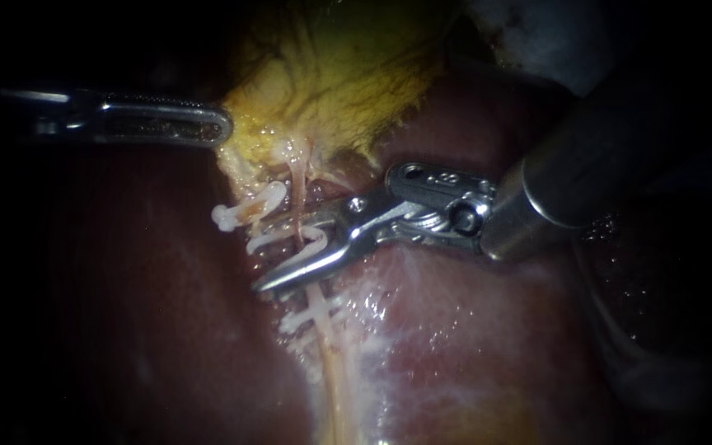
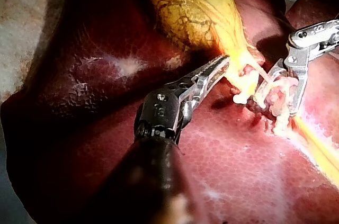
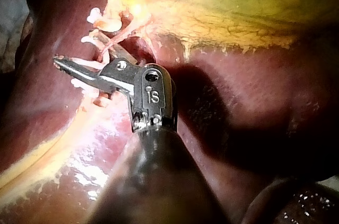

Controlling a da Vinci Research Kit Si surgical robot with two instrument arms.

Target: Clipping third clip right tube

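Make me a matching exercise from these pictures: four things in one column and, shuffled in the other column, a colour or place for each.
Things:
1 gallbladder
2 liver
3 clips
4 right instrument

Colour or place:
A white, on the tube
B yellow-green
C tip straddling the tube
D dark red

Pairs: 1-B; 2-D; 3-A; 4-C

yel. veined gallbladder [image 1: 348, 74], dk red liver [image 1: 471, 330], wht clips [image 1: 249, 210]

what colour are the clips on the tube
The clips are white, standing out against the pale pink tube. The endoscope view shows them best.
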